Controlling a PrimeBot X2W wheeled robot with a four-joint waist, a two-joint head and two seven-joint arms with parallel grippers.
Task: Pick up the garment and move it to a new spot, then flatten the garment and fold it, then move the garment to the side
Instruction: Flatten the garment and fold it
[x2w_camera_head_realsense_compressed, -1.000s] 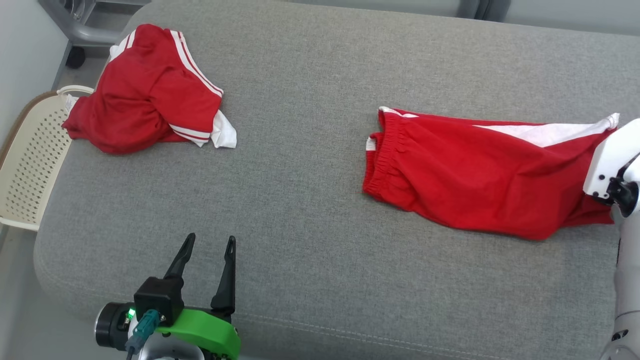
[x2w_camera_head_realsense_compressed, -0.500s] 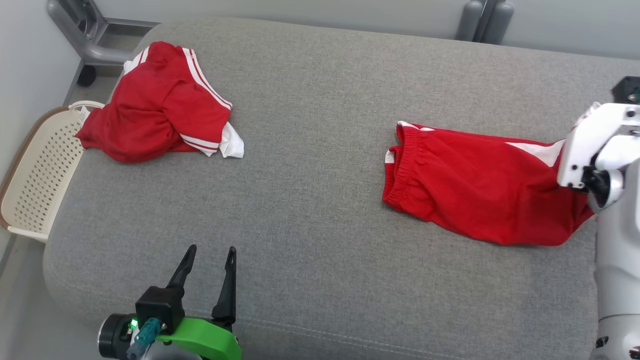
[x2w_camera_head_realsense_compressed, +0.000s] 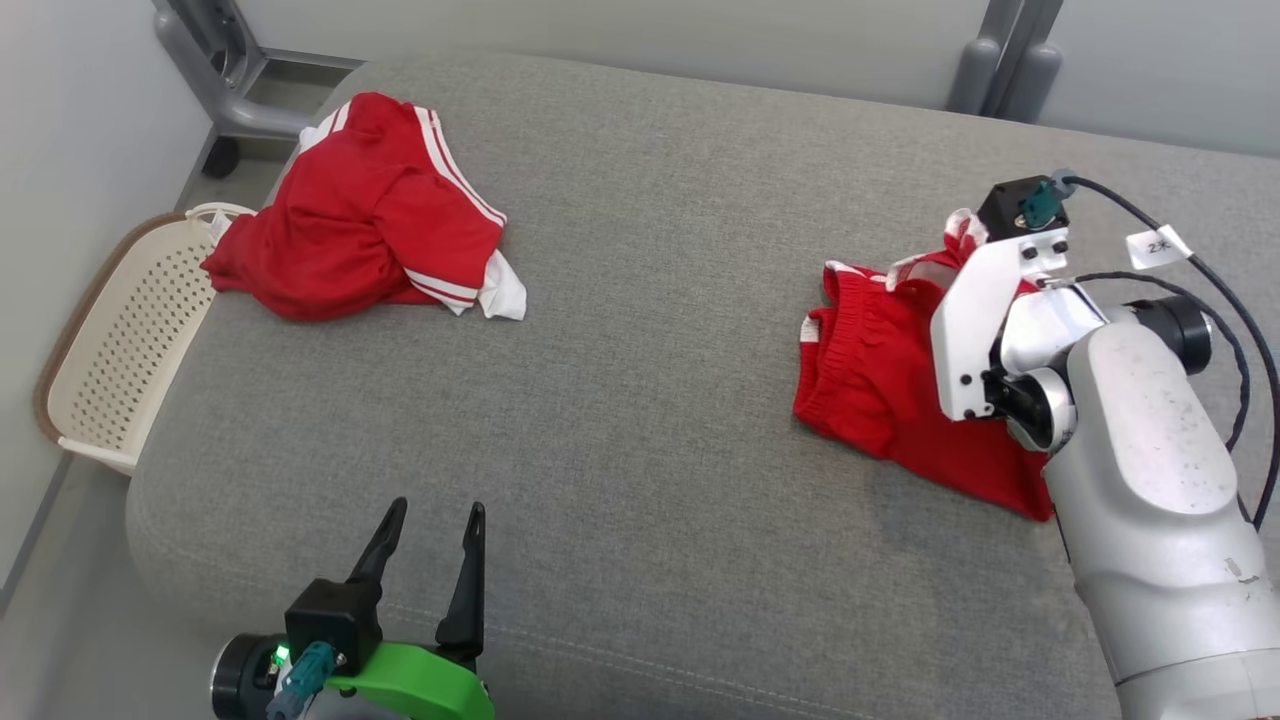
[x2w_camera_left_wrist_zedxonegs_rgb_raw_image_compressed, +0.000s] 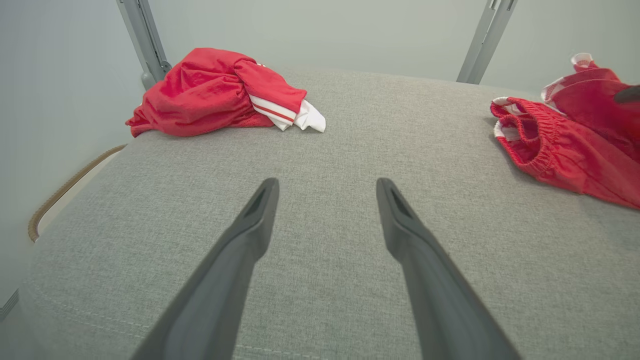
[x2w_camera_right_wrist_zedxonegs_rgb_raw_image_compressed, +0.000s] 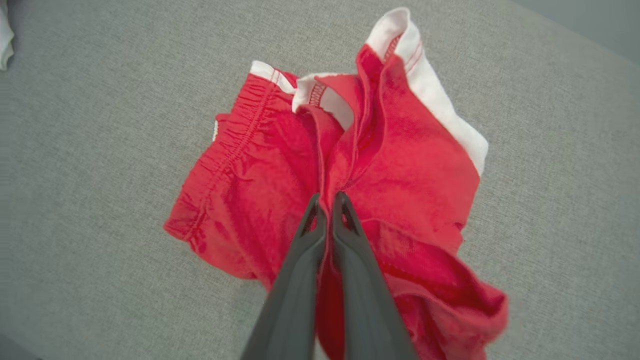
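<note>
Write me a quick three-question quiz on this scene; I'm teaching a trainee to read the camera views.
1. True or false: the left pincer is shut on cloth.
2. What does the right pincer hold? A) the red shorts B) a white towel C) nothing
3. Short answer: what sits beside the grey cushion, next to the striped red garment?

Key
1. False: it is open above bare cushion.
2. A: its fingers are pinched on a fold of the shorts.
3. A perforated cream basket.
</note>
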